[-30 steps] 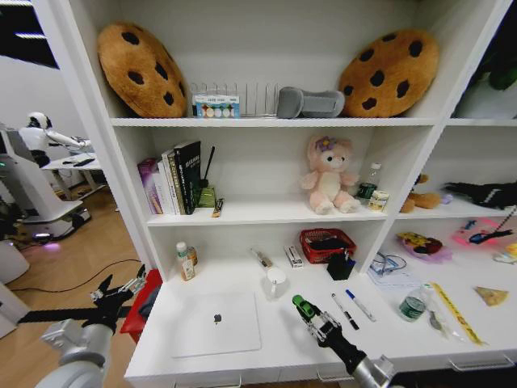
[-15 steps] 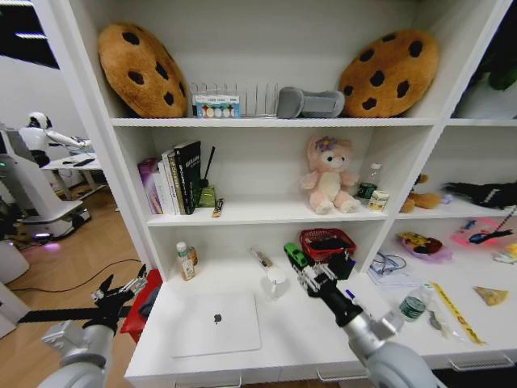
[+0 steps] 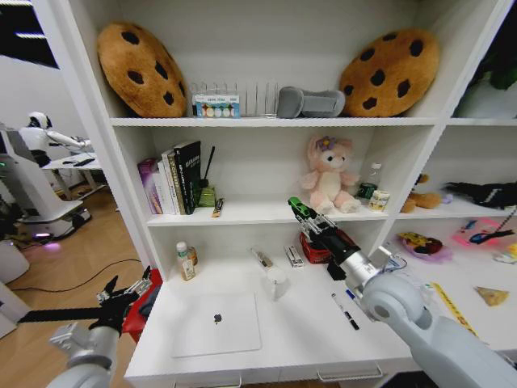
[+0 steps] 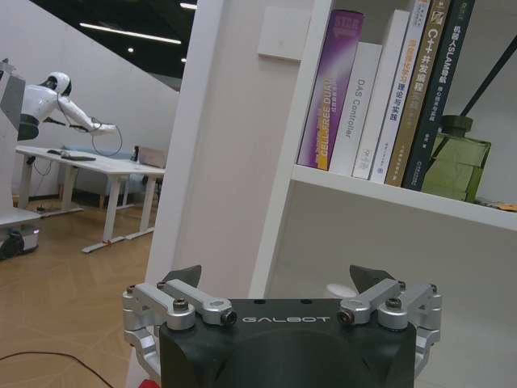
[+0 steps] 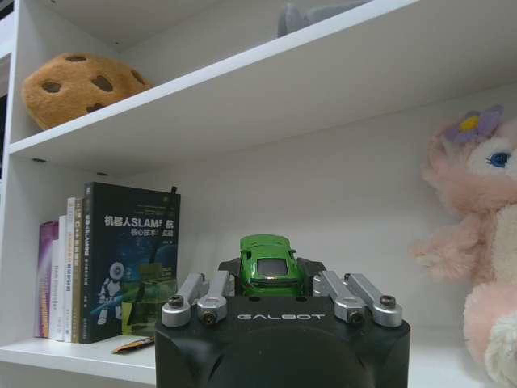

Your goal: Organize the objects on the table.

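Head view, left to right: the left gripper (image 3: pixel 129 293) hangs off the left end of the table (image 3: pixel 291 343), fingers spread and empty, beside something red; the left wrist view confirms the open jaws against the shelf upright and a row of books (image 4: pixel 380 97). On the table top lies the laptop (image 3: pixel 216 323), lid shut; judged stiff, flat and fairly heavy, smooth enough to slip, best taken at an edge and not by the lid centre. Next, the mug (image 3: pixel 276 282) stands upright behind the laptop's right corner; judged rigid and breakable, its rim or handle being the sensible hold. Above it, the right gripper (image 3: pixel 302 212) is raised to the level of the middle shelf, closed on the car (image 3: pixel 301 210); the right wrist view shows the car (image 5: pixel 270 264) pinched by its sides between the fingers (image 5: pixel 202 301), nose outward, facing the shelf between the books and the plush toy (image 5: pixel 485 234). The car is judged light, hard and glossy, so a side grip across the body suits it, though it could twist or roll out if pressure eases. To the right, two pens (image 3: pixel 346 311) lie on the table under the arm; judged light, stiff and prone to rolling, best pinched mid-barrel.
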Available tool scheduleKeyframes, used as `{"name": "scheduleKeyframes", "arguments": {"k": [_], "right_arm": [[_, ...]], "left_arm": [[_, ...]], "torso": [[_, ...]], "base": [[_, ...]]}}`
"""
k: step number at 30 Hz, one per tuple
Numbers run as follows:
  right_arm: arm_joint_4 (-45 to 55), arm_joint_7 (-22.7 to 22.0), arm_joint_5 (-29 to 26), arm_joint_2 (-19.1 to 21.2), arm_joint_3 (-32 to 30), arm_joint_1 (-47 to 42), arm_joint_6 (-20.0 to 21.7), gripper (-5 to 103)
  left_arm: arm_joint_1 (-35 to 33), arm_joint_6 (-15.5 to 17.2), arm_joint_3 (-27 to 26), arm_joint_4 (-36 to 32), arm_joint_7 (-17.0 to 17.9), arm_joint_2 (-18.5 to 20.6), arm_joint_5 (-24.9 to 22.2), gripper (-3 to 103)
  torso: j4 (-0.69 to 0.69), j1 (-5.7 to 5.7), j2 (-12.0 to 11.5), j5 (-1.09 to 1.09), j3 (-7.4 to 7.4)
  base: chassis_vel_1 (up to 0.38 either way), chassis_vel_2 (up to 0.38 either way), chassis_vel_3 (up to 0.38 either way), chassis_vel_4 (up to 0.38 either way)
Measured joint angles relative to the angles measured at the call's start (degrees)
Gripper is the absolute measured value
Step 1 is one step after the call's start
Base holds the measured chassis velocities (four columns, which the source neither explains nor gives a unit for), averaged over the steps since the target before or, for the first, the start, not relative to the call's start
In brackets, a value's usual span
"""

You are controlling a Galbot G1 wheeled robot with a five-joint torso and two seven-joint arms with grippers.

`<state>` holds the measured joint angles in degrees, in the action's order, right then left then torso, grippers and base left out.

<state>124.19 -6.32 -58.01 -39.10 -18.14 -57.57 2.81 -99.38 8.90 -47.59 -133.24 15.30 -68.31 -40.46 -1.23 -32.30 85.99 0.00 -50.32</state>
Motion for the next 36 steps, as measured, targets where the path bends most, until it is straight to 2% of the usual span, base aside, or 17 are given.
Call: {"name": "scheduleKeyframes", "arguments": {"k": [3, 5, 8, 11, 12, 13, 17, 22, 27, 36], "right_arm": [[-2.5, -0.3, -1.0, 0.1, 2.3, 3.6, 0.7, 37], [-7.4, -0.8, -2.4, -0.2, 7.3, 10.5, 1.5, 37], [-10.2, -1.3, -3.2, -0.8, 10.6, 15.1, 2.0, 37], [-15.5, -2.1, -4.5, -2.7, 18.3, 24.0, 2.9, 37], [-15.5, -2.1, -4.5, -2.7, 18.3, 24.0, 2.9, 37], [-17.5, -2.5, -5.0, -3.9, 21.6, 27.1, 3.3, 37], [-21.4, -2.7, -5.1, -5.6, 26.9, 30.8, 3.7, 37], [-24.3, -3.3, -5.9, -7.5, 30.1, 34.0, 4.3, 37], [-28.2, -4.1, -7.0, -9.8, 34.9, 41.2, 5.1, 37], [-31.7, -5.7, -6.9, -10.6, 37.1, 42.7, 6.3, 37]], "left_arm": [[0.0, 0.0, 0.2, -0.1, 0.1, 0.0, 0.3, 100], [-0.2, 0.0, 0.5, -0.1, 0.2, -0.1, 0.8, 100], [-0.3, 0.0, 0.5, -0.1, 0.2, -0.4, 0.9, 100], [-0.6, 0.0, 0.6, -0.1, 0.2, -0.7, 1.3, 100], [-0.6, 0.0, 0.6, -0.1, 0.2, -0.7, 1.3, 100], [-0.6, 0.0, 0.6, -0.1, 0.2, -0.7, 1.4, 100], [-0.3, 0.0, 0.7, -0.1, 0.2, -0.9, 1.5, 100], [0.0, 0.0, 1.0, 0.3, 0.2, -1.5, 1.8, 100], [0.3, -0.1, 1.9, 0.6, 0.1, -1.9, 2.2, 100], [0.9, -0.2, 1.3, 1.3, 0.0, -1.4, 1.6, 100]], "torso": [[0.0, 0.0, 0.0, 0.0, 0.0], [-0.01, 0.0, 0.0, 0.0, 0.0], [0.0, 0.0, 0.0, 0.0, 0.0], [0.03, 0.0, 0.0, -0.01, 0.0], [0.03, 0.0, 0.0, -0.01, 0.0], [0.03, 0.0, 0.0, -0.01, 0.0], [0.0, 0.0, 0.0, 0.0, 0.0], [-0.01, 0.0, 0.0, 0.0, 0.0], [0.01, 0.0, 0.0, -0.02, 0.0], [-0.01, 0.0, 0.0, -0.01, 0.01]], "base": [[0.0, 0.0, 0.0, 0.0], [0.0, 0.0, 0.0, 0.0], [0.0, 0.0, 0.0, 0.0], [0.0, 0.0, 0.0, 0.0], [0.0, 0.0, 0.0, 0.0], [0.0, 0.0, 0.0, 0.0], [0.0, 0.0, 0.0, 0.0], [0.0, 0.0, 0.0, 0.0], [0.0, 0.0, 0.0, 0.0], [0.0, 0.0, 0.0, 0.0]]}}
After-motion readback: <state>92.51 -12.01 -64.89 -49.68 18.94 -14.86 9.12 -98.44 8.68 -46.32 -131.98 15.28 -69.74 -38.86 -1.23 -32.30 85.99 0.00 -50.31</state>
